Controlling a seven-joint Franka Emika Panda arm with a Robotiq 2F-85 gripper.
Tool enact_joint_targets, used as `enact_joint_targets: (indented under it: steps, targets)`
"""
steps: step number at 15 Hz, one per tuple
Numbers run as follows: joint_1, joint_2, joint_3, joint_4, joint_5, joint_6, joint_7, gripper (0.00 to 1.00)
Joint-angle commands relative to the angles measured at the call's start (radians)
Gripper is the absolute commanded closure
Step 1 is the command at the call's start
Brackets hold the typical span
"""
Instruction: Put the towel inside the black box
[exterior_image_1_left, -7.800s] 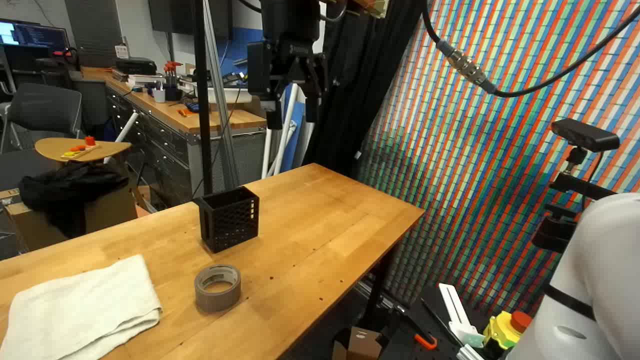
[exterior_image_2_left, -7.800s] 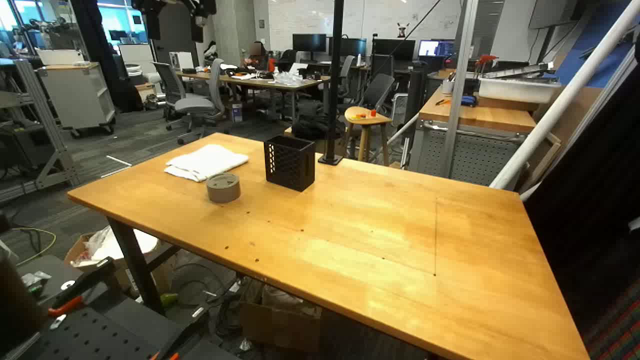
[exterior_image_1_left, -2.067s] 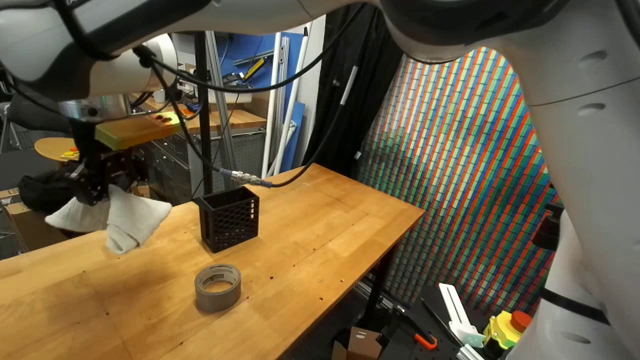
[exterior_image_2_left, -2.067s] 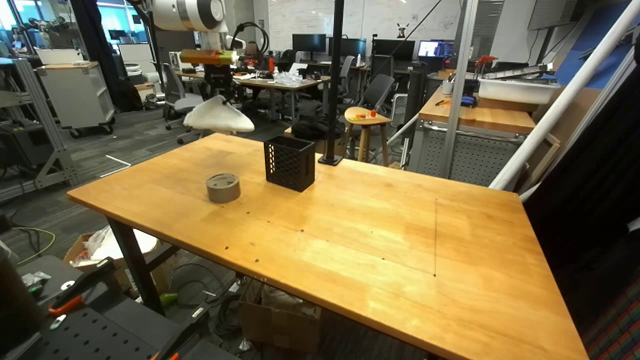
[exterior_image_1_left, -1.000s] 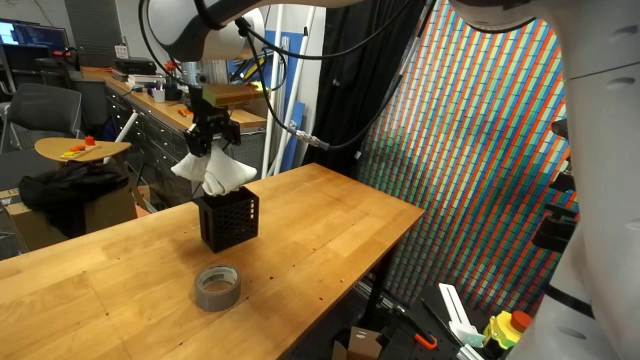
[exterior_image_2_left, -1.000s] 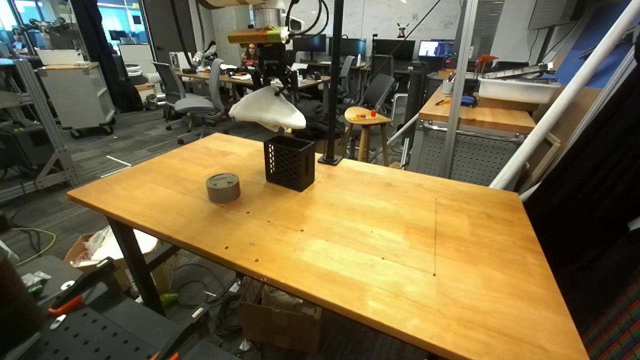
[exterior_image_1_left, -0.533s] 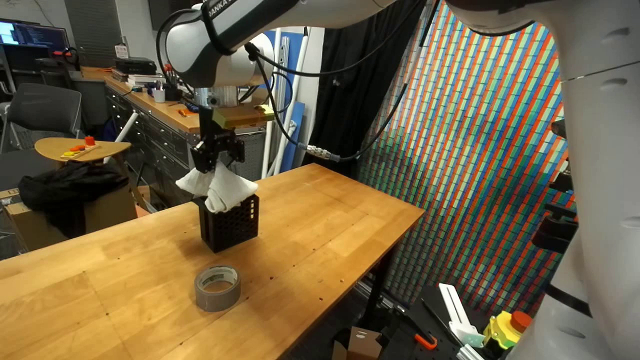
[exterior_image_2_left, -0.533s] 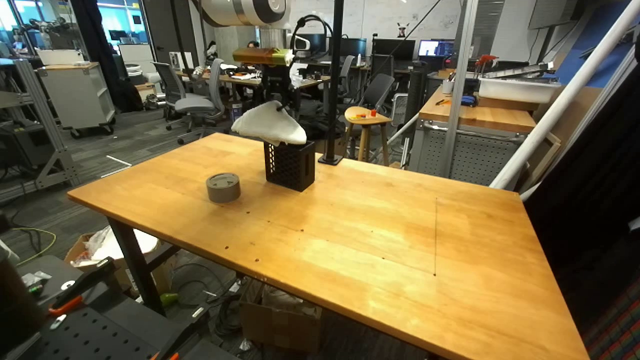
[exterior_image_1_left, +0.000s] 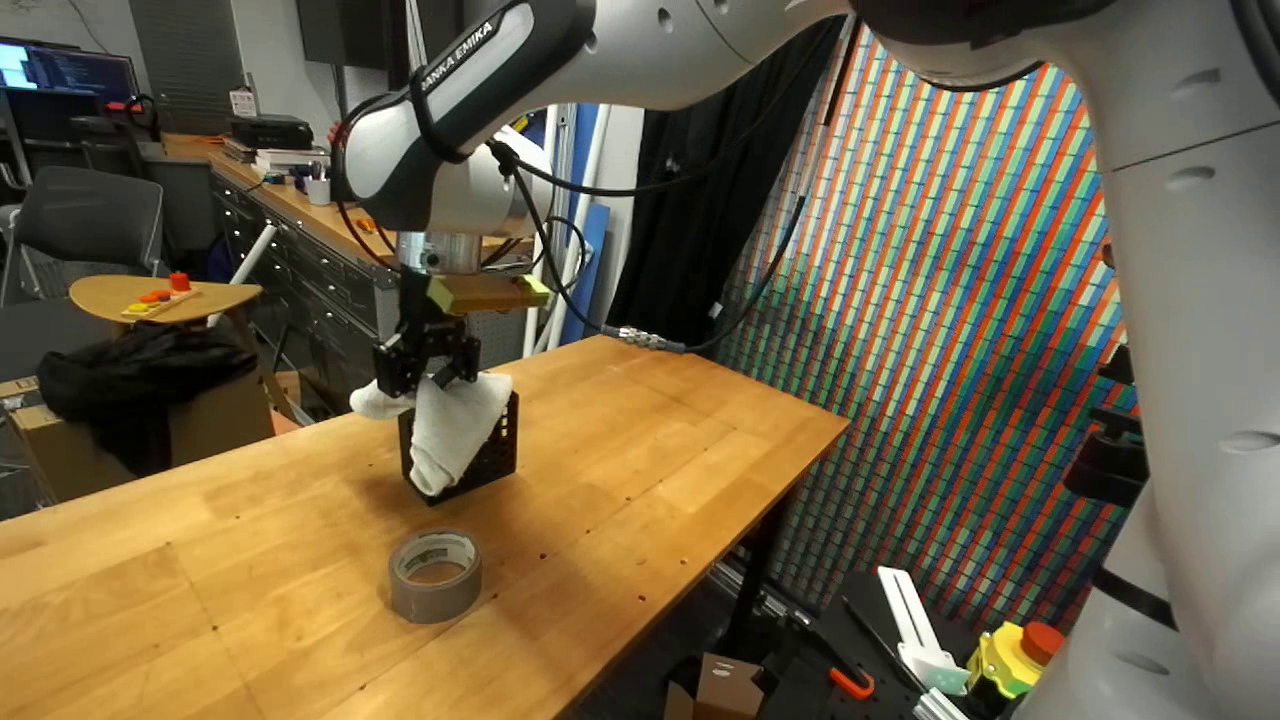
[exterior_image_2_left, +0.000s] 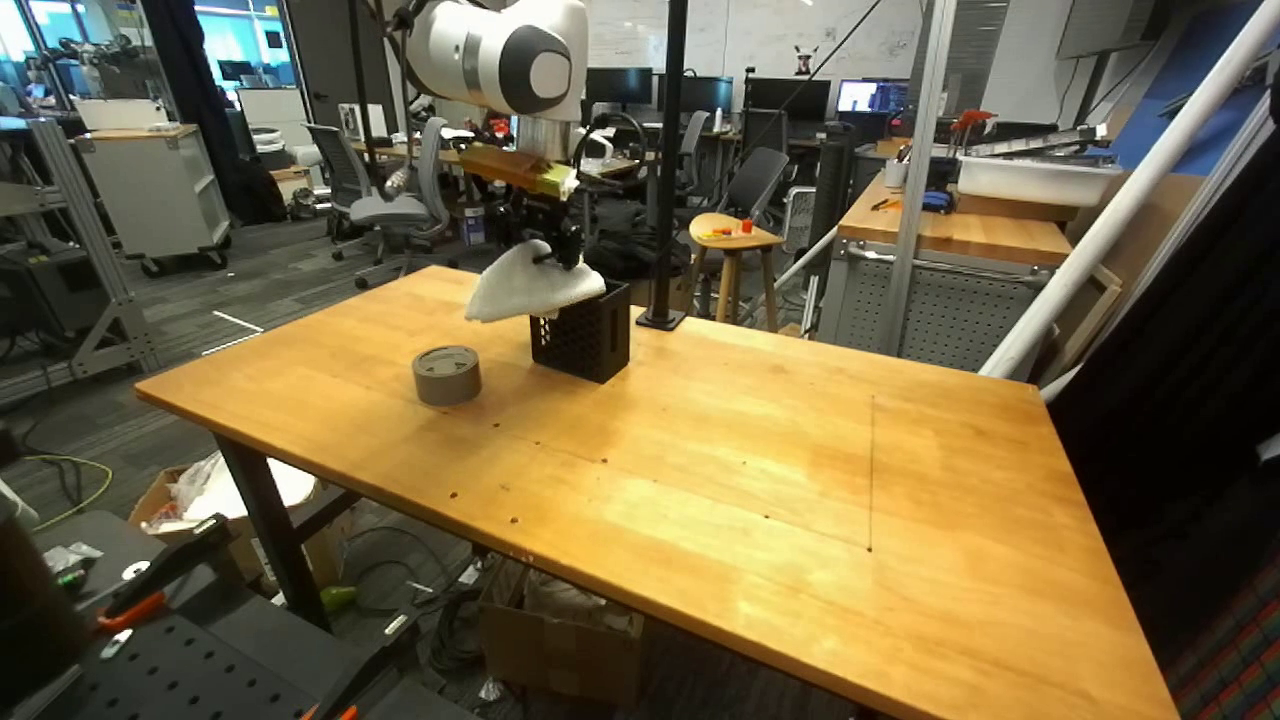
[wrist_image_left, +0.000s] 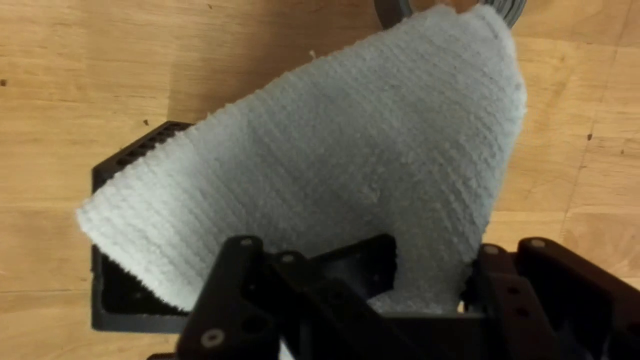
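Observation:
My gripper (exterior_image_1_left: 440, 378) is shut on the white towel (exterior_image_1_left: 455, 425), right above the black box (exterior_image_1_left: 495, 462). In both exterior views the towel drapes over the box's top, and one flap hangs down outside its wall on the side of the tape. A smaller part of the towel sticks out at the far side. The wrist view shows the towel (wrist_image_left: 350, 165) spread out beyond the fingers, covering much of the box (wrist_image_left: 132, 295); a corner of its dark opening shows. How much cloth is inside the box is hidden. The box stands upright on the table.
A roll of grey tape (exterior_image_1_left: 435, 577) sits on the wooden table (exterior_image_1_left: 640, 500) close to the box. A black post (exterior_image_2_left: 668, 180) rises from the table's edge just behind the box. The arm's cable (exterior_image_1_left: 650, 190) hangs loosely over the table.
The towel, flat on the table at first, was gripped, lifted and carried to the box. Over the last second my gripper came down with it, and a flap slid lower along the box's outside.

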Motion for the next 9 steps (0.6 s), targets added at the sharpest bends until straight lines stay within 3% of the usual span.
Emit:
enact_joint_targets:
  steps: [1,6,7,9]
  targets:
    - [-0.038,-0.007,0.028,-0.036,0.071,0.040,-0.065,0.98]
    - [-0.051,-0.011,0.027,-0.027,0.079,0.016,-0.098,0.97]
    - [-0.050,-0.016,0.024,-0.026,0.071,0.011,-0.098,0.72]
    - [-0.046,-0.033,0.016,-0.027,0.055,0.003,-0.098,0.70]
